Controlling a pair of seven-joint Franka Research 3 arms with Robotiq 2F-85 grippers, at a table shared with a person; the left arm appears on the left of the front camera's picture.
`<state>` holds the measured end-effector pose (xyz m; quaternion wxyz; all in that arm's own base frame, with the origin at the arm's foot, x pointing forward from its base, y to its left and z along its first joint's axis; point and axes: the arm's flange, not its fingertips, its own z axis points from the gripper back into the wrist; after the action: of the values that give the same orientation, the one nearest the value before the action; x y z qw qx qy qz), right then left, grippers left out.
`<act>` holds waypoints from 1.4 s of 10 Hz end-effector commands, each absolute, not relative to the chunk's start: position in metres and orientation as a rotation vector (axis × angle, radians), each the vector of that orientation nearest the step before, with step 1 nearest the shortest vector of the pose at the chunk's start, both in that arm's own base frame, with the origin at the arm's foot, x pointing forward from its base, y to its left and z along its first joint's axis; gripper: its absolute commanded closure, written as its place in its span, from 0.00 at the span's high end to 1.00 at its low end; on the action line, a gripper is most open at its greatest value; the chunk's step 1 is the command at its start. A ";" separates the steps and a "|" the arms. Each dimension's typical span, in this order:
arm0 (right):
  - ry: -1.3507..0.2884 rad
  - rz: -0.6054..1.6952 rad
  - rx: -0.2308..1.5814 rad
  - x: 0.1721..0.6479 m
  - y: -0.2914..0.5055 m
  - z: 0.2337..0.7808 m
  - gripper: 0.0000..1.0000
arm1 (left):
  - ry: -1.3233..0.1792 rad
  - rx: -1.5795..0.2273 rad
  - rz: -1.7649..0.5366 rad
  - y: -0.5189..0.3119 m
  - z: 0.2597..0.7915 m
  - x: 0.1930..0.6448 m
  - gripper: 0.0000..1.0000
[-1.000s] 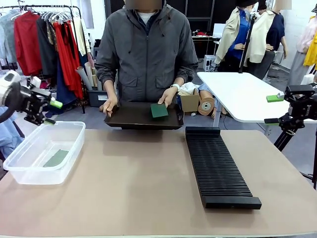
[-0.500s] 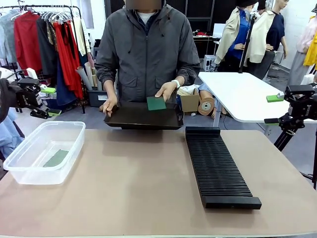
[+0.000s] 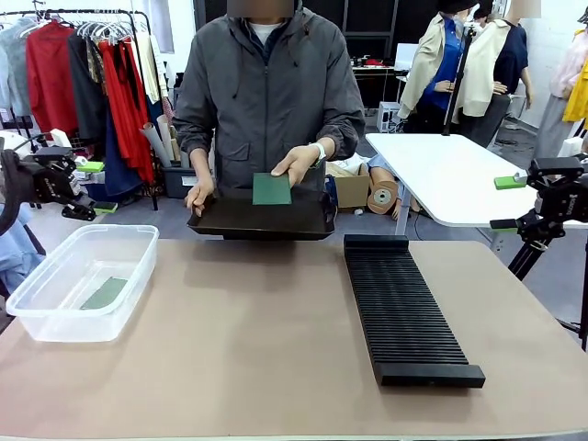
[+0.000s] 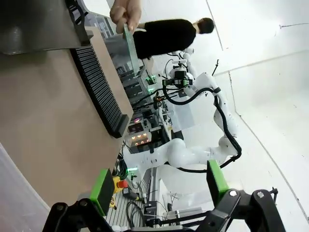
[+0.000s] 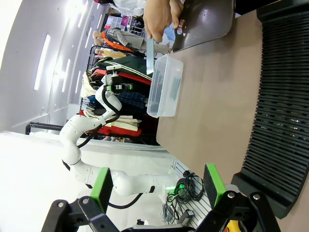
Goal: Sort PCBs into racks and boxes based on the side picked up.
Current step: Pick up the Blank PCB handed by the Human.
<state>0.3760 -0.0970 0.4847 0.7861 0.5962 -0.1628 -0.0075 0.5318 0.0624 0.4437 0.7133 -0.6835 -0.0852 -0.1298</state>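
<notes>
Holding the darker PCB just above the black tray, the person's hand is gripping its upper edge, so the board is hanging near upright with its face toward the robot. Both claws are gaping wide and empty: the left gripper off the tray's left end, the right gripper well off its right end, the left looking somewhat nearer, I judge. Another PCB is lying flat in the clear box, left of the tray — the rack is lying to the tray's right.
</notes>
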 end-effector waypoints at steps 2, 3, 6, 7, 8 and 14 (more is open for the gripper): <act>-0.369 -0.022 1.295 0.375 -0.095 0.487 1.00 | -0.181 -1.502 -0.300 0.063 0.448 0.528 1.00; -0.369 -0.022 1.295 0.375 -0.095 0.487 1.00 | -0.181 -1.502 -0.300 0.063 0.448 0.528 1.00; -0.369 -0.022 1.295 0.375 -0.095 0.487 1.00 | -0.181 -1.502 -0.300 0.063 0.448 0.528 1.00; -0.369 -0.022 1.295 0.375 -0.095 0.487 1.00 | -0.181 -1.502 -0.300 0.063 0.448 0.528 1.00; -0.369 -0.022 1.295 0.375 -0.095 0.487 1.00 | -0.181 -1.502 -0.300 0.063 0.448 0.528 1.00; -0.369 -0.022 1.295 0.375 -0.095 0.487 1.00 | -0.292 -1.521 -0.337 0.014 0.412 0.555 1.00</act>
<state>0.3760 -0.0970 0.4848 0.7861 0.5962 -0.1630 -0.0074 0.5532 0.0227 0.4141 0.7162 -0.6736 -0.1097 -0.1462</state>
